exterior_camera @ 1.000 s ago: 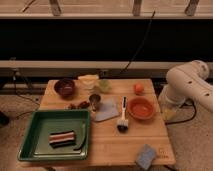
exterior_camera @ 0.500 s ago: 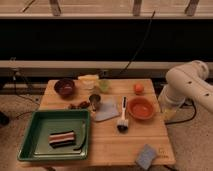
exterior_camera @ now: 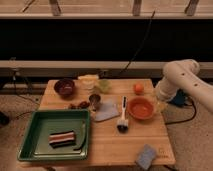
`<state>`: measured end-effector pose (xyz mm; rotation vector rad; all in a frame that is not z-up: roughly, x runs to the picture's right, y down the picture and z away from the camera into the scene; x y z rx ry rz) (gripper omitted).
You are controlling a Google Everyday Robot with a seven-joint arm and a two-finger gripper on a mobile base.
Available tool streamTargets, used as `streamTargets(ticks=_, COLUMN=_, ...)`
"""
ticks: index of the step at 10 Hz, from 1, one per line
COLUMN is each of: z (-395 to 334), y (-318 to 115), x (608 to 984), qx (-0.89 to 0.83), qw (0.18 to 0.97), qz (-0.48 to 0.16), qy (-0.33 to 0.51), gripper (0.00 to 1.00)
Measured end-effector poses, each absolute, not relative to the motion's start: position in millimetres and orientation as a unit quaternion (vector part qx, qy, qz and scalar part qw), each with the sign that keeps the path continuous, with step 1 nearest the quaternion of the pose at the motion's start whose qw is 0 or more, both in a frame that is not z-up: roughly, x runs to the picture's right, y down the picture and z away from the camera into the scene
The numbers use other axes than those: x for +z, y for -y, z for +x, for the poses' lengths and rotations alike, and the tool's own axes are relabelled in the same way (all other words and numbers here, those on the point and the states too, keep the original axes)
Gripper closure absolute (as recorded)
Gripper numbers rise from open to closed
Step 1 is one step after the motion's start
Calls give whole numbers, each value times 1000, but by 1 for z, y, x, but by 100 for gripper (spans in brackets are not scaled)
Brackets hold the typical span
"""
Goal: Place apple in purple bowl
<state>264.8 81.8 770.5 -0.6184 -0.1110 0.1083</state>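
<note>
Gripper well above the table's right edge, spread open and empty, just beside orange bowl. Apple near far right corner, behind that bowl. Purple bowl near far left corner, well apart.

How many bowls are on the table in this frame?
2. The purple bowl sits at the table's back left; the orange bowl is near the right edge, in front of the apple. The gripper hangs just right of it. None looks hidden.
</note>
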Motion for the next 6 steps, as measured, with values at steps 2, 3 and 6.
streamTargets(ticks=2, z=253, y=-55, x=822, qx=75, qw=946, qz=-306, qy=78, gripper=35)
streamTargets(ticks=3, z=252, y=-49, x=837, qx=83, qw=944, qz=-309, qy=80, gripper=35)
streamTargets(ticks=6, z=246, y=-24, x=887, qx=119, qw=942, qz=-299, qy=92, gripper=35)
